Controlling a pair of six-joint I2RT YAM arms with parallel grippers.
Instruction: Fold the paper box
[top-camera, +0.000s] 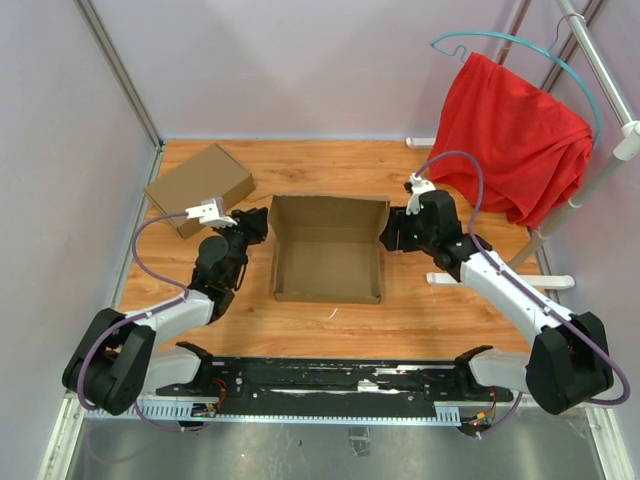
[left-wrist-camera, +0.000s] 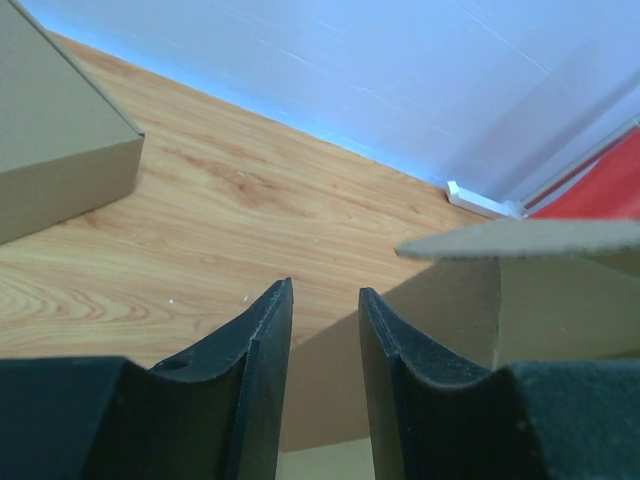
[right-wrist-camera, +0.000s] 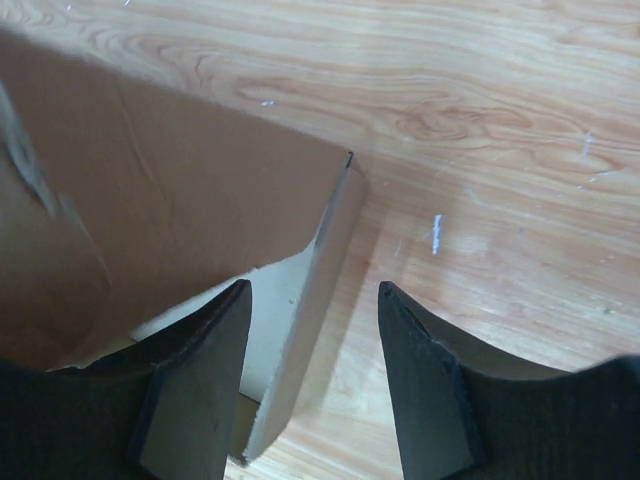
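Seen from above, a wooden table (top-camera: 420, 320) is enclosed by pale lilac walls, and a red cloth (top-camera: 510, 140) is hung on a rack at the right. The paper box (top-camera: 328, 262) lies open in the middle of the table. A closed cardboard box (top-camera: 200, 187) is placed at the far left. The left gripper (top-camera: 258, 226) is seen at the left wall of the paper box and the right gripper (top-camera: 388, 230) at its right wall. Their jaws are too dark here to be judged.

In the left wrist view, the jaws are parted narrowly and nothing is clamped. Shadowed cardboard is seen behind the gap, but which part it is cannot be told. A flap is cut off at the right border.

In the right wrist view, the jaws are held partly open, released. The edge of the box wall stands between them and is not pinched. The left side is blurred.
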